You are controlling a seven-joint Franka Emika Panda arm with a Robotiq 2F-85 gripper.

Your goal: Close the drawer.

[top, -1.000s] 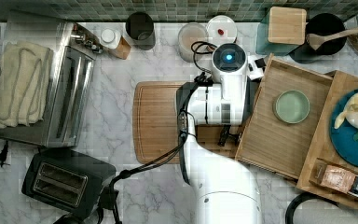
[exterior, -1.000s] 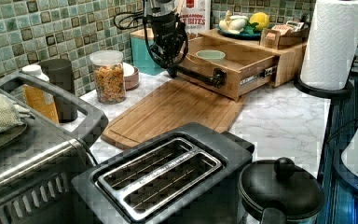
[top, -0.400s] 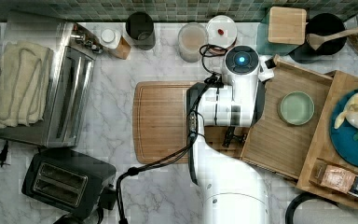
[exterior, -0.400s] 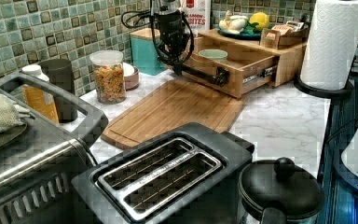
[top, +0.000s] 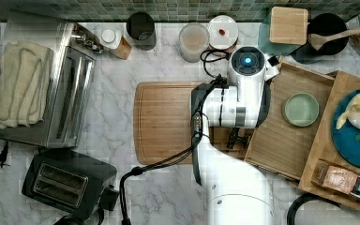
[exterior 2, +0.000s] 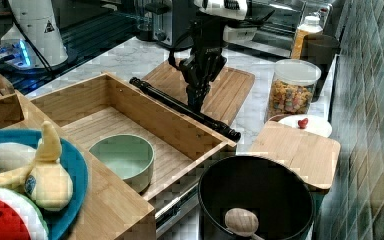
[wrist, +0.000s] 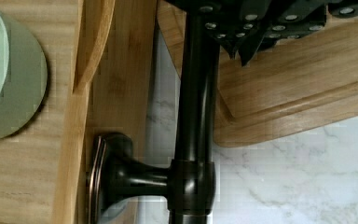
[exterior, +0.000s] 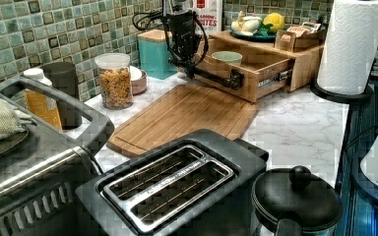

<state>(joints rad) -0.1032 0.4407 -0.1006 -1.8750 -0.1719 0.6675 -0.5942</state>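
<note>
1. Compared with a second ago, the drawer (top: pixel 288 126) is sitting further toward the top view's right, deeper under the wooden top (top: pixel 330 140), and the arm (top: pixel 236 108) is reaching further that way with it.
2. The gripper (exterior 2: pixel 198 95) is at the dark bar handle (exterior 2: pixel 182 107) on the drawer's front – whether its fingers are clamped around the bar or just resting against it, I cannot tell.
3. The drawer is standing partly open, its front facing the cutting board (top: pixel 168 122) at the top view's left; its long side is running along that front wall, parallel to the handle.
4. Inside the drawer a pale green bowl (top: pixel 301 109) is sitting on the plank floor – the bowl is holding nothing.
5. On the wooden top a blue plate (top: pixel 356 150) is carrying toy fruit (top: pixel 356 112), with a small packet (top: pixel 340 179) lying near it.
6. In the left view a clear jar (exterior: pixel 115 81) is holding cereal-like pieces beside a dark cup (exterior: pixel 65 81).
</note>
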